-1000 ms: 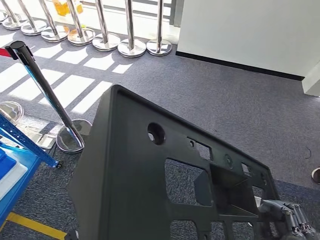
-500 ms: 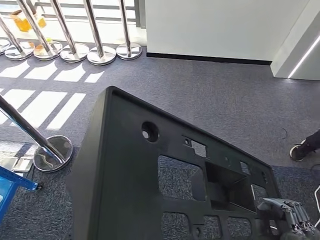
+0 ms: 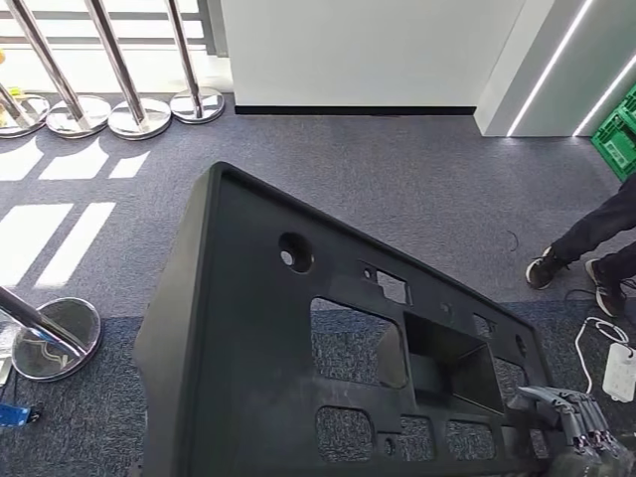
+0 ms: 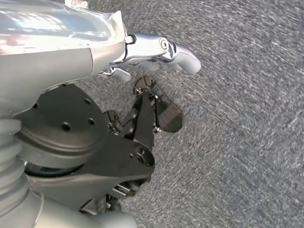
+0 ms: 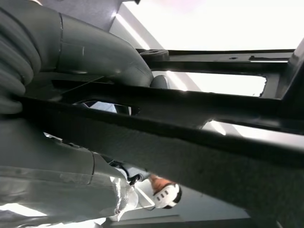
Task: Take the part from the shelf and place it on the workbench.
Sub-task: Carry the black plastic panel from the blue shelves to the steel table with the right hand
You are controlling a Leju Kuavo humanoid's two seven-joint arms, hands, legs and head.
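Right hand fingers curl over the near right edge of the part, at about 4 o'clock in the head view. In the right wrist view the thumb wraps a black rib of the part, so the hand grips it.

Left hand: silver-grey fingers seen over carpet in the left wrist view, nothing visibly between them; whether they are apart or curled cannot be told.

The part is carried in front of the body, above the carpet, tilted with its closed corner high at 11 o'clock. Probably held by the edge because the panel is broad and thin.

Part: large black moulded panel, one round hole, several rectangular cut-outs, a recessed box near centre. Not yet on any workbench.
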